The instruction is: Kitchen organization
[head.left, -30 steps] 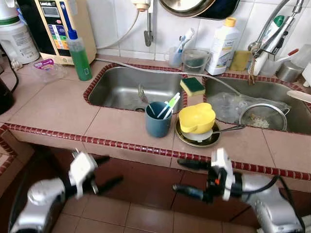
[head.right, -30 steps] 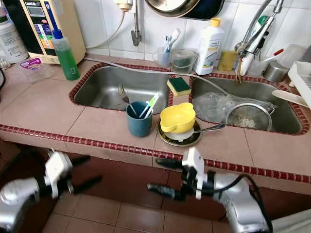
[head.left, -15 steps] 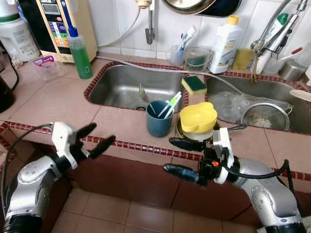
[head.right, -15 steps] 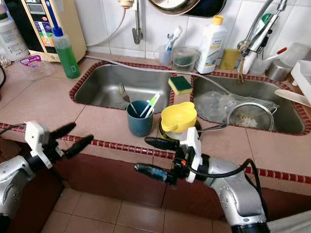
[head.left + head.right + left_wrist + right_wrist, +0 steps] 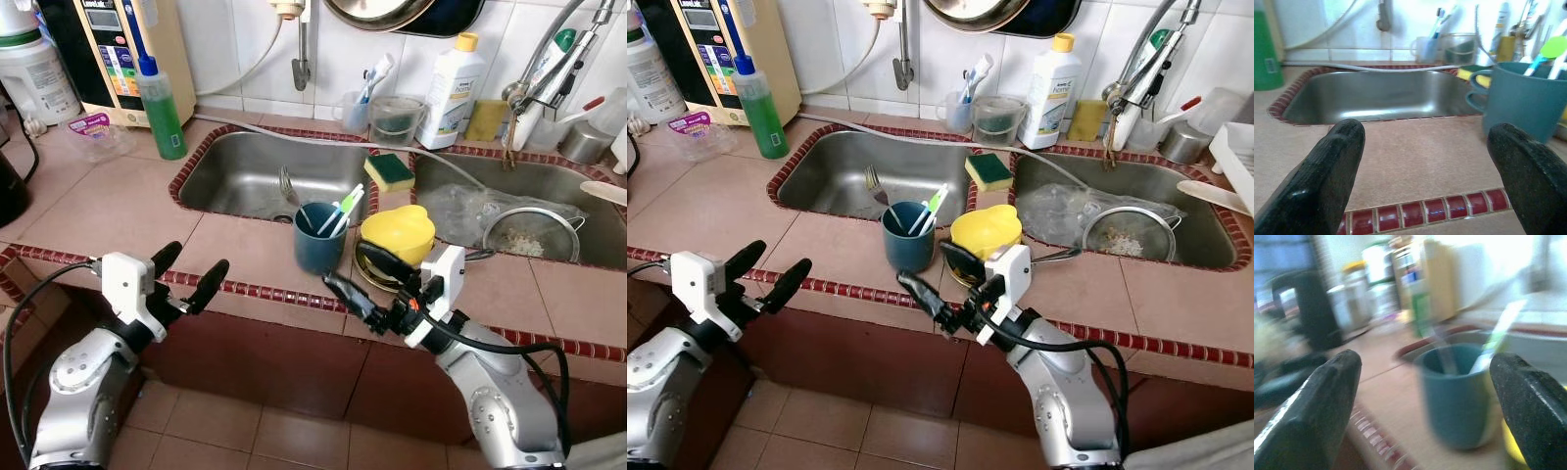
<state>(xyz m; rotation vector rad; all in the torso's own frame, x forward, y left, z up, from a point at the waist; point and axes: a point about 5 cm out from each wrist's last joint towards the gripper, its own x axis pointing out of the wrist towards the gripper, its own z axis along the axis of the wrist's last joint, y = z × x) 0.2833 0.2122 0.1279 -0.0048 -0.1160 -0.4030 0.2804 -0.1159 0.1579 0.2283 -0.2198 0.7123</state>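
right gripper [image 5: 367, 279] is at the counter edge [image 5: 274, 292], fingers spread wide, nothing between them. just ahead of its fingertips stands the blue cup [image 5: 319, 238] with toothbrushes [image 5: 341, 208] and a utensil in it; right wrist view is blurred but has that cup between the two black fingers [image 5: 1317, 396], not touched. the yellow bowl [image 5: 400, 235] sits upside down on a dark plate [image 5: 384, 277] right behind the upper finger. left gripper [image 5: 188, 274] hovers over the same tiled edge, well off to the left of the right one, jaws apart and empty; the left sink [image 5: 1376, 95] lies straight ahead of it, with the blue cup off to its right side. a green sponge [image 5: 389, 172] rests on the divider beyond the cup. a green bottle [image 5: 159, 110] stands far behind the left gripper.
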